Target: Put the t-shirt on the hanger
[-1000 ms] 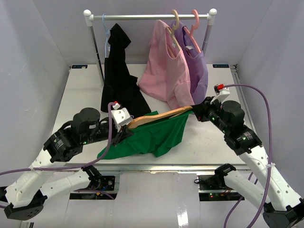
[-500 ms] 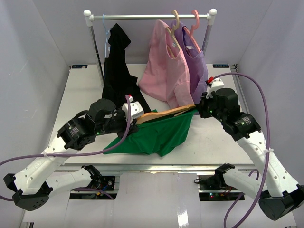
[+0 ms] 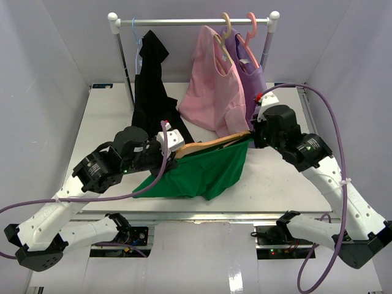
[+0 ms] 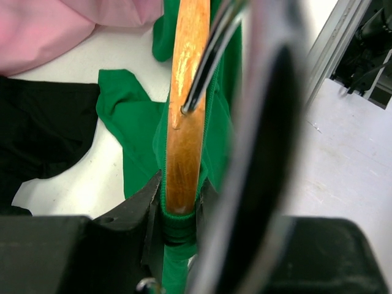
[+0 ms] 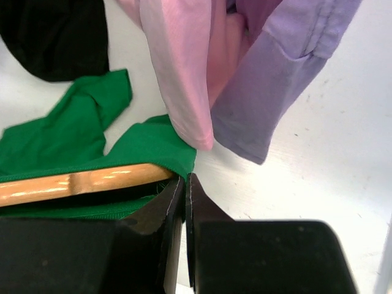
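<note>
Held up above the worktop, the light brown wooden hanger (image 3: 211,146) is joining the hands: left hand (image 4: 180,208) clamping one end with the bright green fabric t-shirt (image 3: 205,174), right hand (image 5: 185,187) fully closed beside the other end.

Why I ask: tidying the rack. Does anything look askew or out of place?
The black garment hangs lopsided from the rail, its lower part pooled on the table. The t-shirt is bunched along the tilted hanger.
</note>
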`<state>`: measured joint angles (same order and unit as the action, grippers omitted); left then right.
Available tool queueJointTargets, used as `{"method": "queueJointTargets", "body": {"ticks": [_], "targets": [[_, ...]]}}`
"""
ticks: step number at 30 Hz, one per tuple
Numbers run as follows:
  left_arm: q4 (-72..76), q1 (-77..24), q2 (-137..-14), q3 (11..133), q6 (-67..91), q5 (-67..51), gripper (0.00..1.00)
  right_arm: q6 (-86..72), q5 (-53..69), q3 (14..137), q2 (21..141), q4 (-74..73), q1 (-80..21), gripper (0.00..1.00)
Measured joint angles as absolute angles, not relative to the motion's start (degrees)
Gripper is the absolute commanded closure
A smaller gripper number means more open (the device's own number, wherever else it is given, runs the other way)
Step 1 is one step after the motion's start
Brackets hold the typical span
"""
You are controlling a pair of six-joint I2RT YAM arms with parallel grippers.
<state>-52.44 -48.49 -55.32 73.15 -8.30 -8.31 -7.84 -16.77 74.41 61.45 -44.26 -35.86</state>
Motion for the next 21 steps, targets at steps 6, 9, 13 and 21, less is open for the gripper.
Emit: {"method": "queueJointTargets", "body": {"ticks": [6, 9, 13, 21], "targets": [[-54.6, -48.2, -60.0, 73.6, -7.5, -5.9, 1.00, -7.1, -21.6, 78.9, 66.1, -47.0, -44.9, 0.92], [-55.5, -48.1, -60.6, 73.9, -7.1, -5.7, 1.00, -7.1, -22.0, 79.5, 67.3, -47.6, -47.2, 0.92], [-55.4, -48.1, -60.1, 74.3, -6.8, -7.3, 1.00, -7.1, -16.9, 79.5, 66.6, -47.2, -48.7, 0.92], [-51.9, -48.1, -54.5, 66.8, -5.8, -18.5, 1.00, -4.6, -1.1, 79.5, 63.6, -44.0, -50.2, 0.86]]}}
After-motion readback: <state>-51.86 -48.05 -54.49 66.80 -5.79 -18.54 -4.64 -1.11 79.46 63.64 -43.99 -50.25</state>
